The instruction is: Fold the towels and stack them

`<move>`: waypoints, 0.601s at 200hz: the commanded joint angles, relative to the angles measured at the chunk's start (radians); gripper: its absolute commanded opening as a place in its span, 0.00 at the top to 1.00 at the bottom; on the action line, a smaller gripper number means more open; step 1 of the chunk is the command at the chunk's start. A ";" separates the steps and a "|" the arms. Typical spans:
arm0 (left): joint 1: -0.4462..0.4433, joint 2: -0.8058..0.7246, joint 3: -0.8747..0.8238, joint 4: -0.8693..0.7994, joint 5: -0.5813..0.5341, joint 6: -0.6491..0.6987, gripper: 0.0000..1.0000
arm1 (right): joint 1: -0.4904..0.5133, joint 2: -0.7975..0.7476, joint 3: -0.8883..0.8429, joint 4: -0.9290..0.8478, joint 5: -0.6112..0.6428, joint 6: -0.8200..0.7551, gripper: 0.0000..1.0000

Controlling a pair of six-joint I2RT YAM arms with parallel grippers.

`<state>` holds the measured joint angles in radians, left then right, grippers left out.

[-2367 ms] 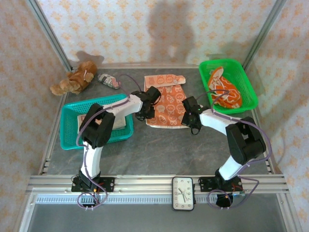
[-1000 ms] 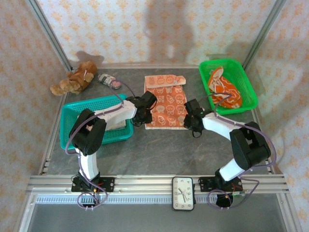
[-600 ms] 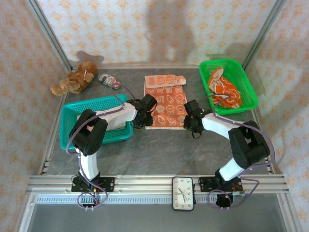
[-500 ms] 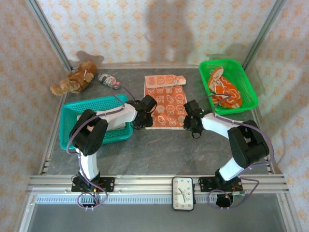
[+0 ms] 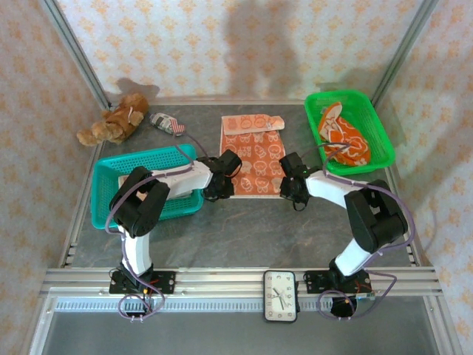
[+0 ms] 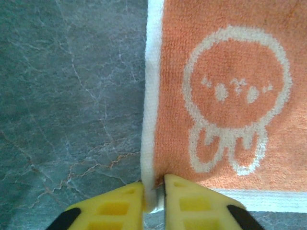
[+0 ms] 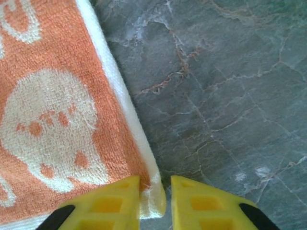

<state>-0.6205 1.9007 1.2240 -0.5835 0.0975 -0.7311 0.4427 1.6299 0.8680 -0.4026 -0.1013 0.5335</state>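
Observation:
An orange towel (image 5: pixel 253 154) with white bunny prints lies flat at the table's middle, its far edge turned back to show a cream strip. My left gripper (image 5: pixel 219 177) is at its near left corner. In the left wrist view the yellow fingers (image 6: pixel 110 208) are closing on the white border of the towel (image 6: pixel 230 96). My right gripper (image 5: pixel 291 180) is at the near right corner. In the right wrist view that corner of the towel (image 7: pixel 48 120) sits between the fingers, with a gap to the right finger (image 7: pixel 211 203). Another towel (image 5: pixel 341 140) lies crumpled in the green basket (image 5: pixel 380 137).
A teal basket (image 5: pixel 111 214) at the left holds a folded cloth, partly hidden by the left arm. A brown teddy bear (image 5: pixel 114 122) and a small striped shoe (image 5: pixel 168 123) lie at the back left. A clock (image 5: pixel 281 296) sits on the front rail.
Both grippers have drawn toward the towel's near corners and lowered. The towel, skewed at first, now lies squarer and flat on the table.

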 commanded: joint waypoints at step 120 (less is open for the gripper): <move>-0.008 -0.212 0.292 -0.205 -0.219 0.117 1.00 | 0.034 -0.231 0.221 -0.088 0.084 -0.069 1.00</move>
<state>-0.6285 1.7779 1.3960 -0.7044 -0.0143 -0.6746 0.4709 1.4712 0.9863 -0.4454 -0.0872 0.5190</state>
